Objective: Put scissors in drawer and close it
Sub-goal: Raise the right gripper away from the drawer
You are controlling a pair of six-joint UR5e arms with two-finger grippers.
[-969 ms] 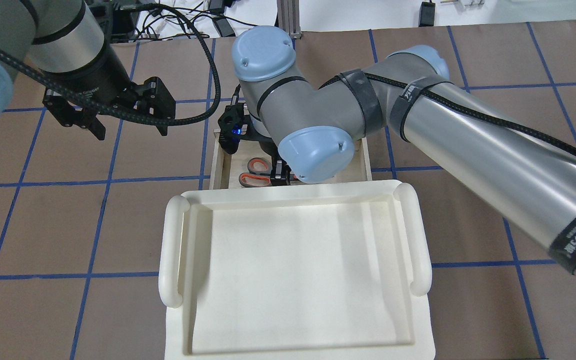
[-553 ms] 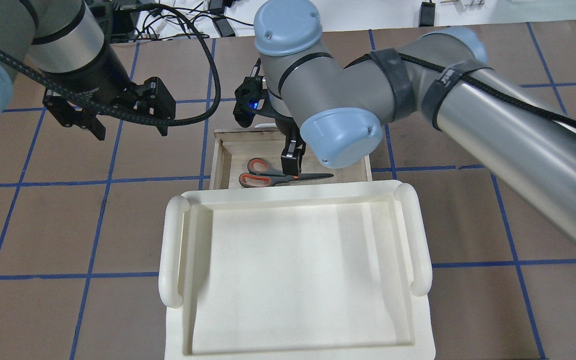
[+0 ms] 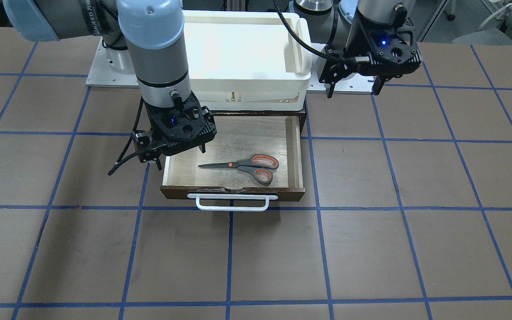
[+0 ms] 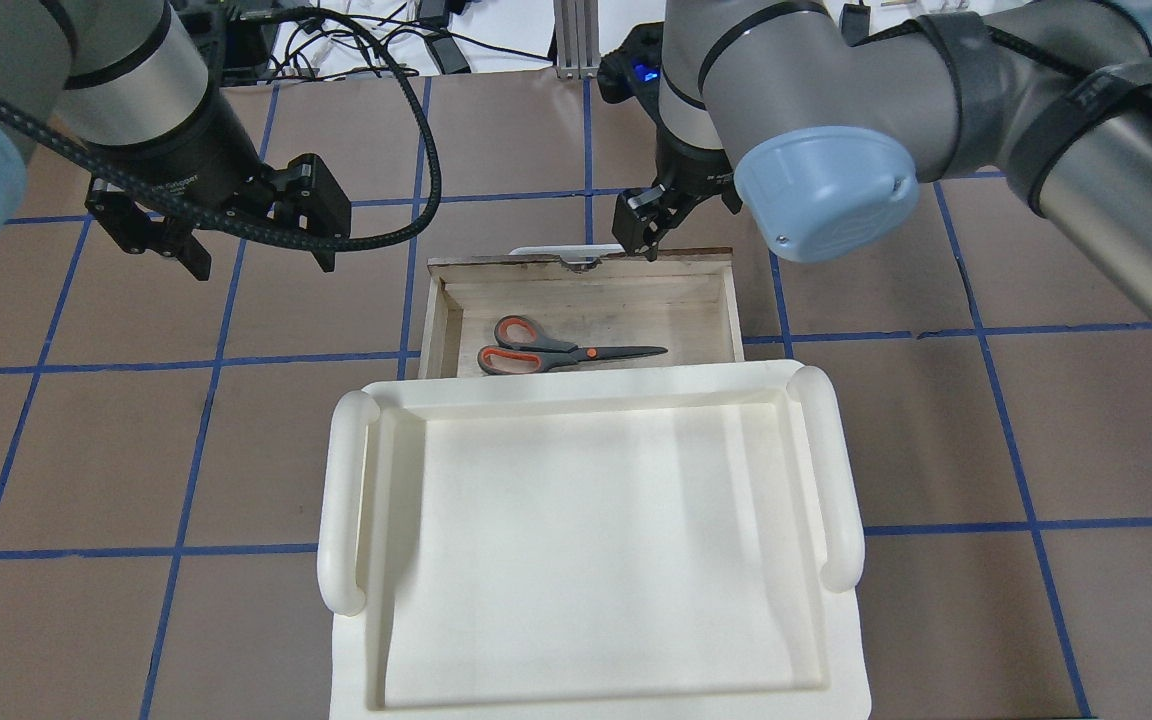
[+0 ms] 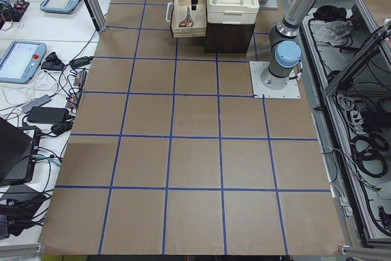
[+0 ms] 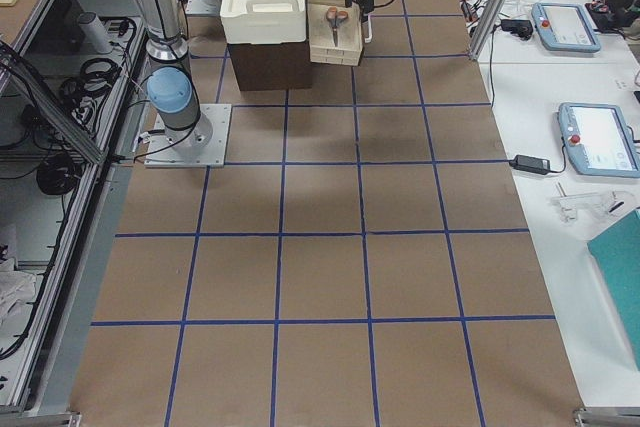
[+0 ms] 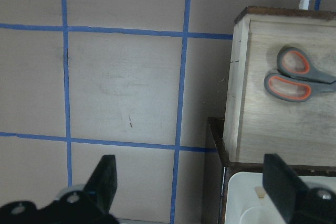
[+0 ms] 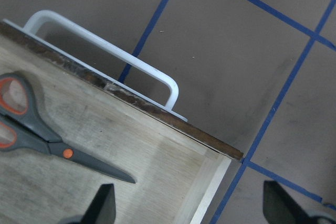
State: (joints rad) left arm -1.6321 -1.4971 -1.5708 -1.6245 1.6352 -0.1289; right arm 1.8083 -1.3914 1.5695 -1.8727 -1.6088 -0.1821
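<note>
The scissors [image 3: 242, 166], with grey-and-orange handles and dark blades, lie flat inside the open wooden drawer [image 3: 234, 192], handles toward the robot's left. They also show in the overhead view [image 4: 556, 353] and both wrist views [image 7: 294, 74] [image 8: 47, 135]. The drawer's white bar handle [image 3: 232, 202] faces away from the robot. My right gripper [image 4: 639, 238] [image 3: 180, 155] is open and empty, raised above the drawer's front panel [image 8: 131, 100] on the robot's right side. My left gripper [image 4: 261, 262] [image 3: 354, 89] is open and empty, hovering over the table to the left of the drawer.
A cream-white plastic bin [image 4: 346, 500] sits on the dark brown cabinet [image 5: 229, 36] above the drawer's slot. The brown table with blue grid lines [image 3: 371, 222] stretches beyond the drawer's handle. Cables and devices lie past the table's far edge [image 4: 356, 40].
My right gripper has risen off the scissors and moved away from the robot, to above the drawer's front panel. The scissors stay lying in the drawer. The left arm has not moved.
</note>
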